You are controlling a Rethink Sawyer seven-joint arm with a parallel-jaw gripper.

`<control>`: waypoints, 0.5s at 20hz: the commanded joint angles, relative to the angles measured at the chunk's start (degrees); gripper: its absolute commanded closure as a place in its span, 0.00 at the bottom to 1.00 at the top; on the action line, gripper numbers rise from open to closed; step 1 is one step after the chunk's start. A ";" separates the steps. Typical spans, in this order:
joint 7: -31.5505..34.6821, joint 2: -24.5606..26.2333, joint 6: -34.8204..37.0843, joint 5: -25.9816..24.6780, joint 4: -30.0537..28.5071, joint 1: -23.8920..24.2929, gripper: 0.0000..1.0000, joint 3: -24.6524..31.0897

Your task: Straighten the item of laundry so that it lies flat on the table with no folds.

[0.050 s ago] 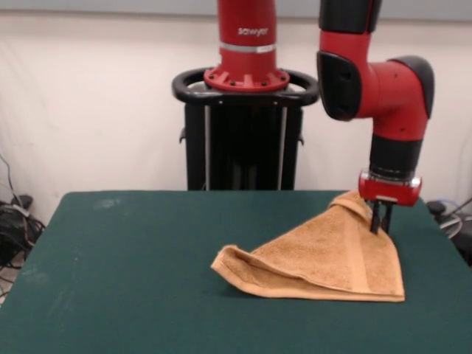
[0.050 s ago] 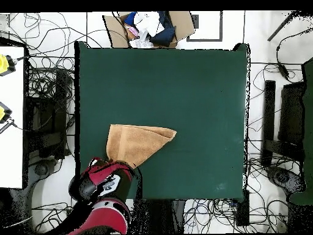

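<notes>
Green felt covers the table [image 1: 133, 280], with a pale wall behind it and tangled cables [image 2: 49, 92] on the floor around all sides. Beyond one long side sits a cardboard box [image 2: 153, 27] of cloth scraps. Nothing else lies on the felt, and most of it is bare and open for moving. My gripper [image 1: 380, 217] is open at the edge of the towel [image 1: 324, 262], which lies on the table in a folded triangle. From overhead, the towel [image 2: 136, 143] sits near the table's edge, and my arm [image 2: 104, 190] overhangs that edge.
</notes>
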State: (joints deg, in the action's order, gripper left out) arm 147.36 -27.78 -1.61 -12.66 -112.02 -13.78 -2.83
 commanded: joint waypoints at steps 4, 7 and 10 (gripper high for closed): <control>4.55 1.37 2.35 2.50 2.53 2.39 1.00 1.29; 3.76 -0.53 2.78 1.53 0.96 7.14 1.00 5.62; 0.99 -2.78 4.17 -0.78 -0.46 14.88 1.00 11.41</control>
State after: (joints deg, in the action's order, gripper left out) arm 147.36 -28.60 -1.58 -12.72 -112.87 -8.30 0.09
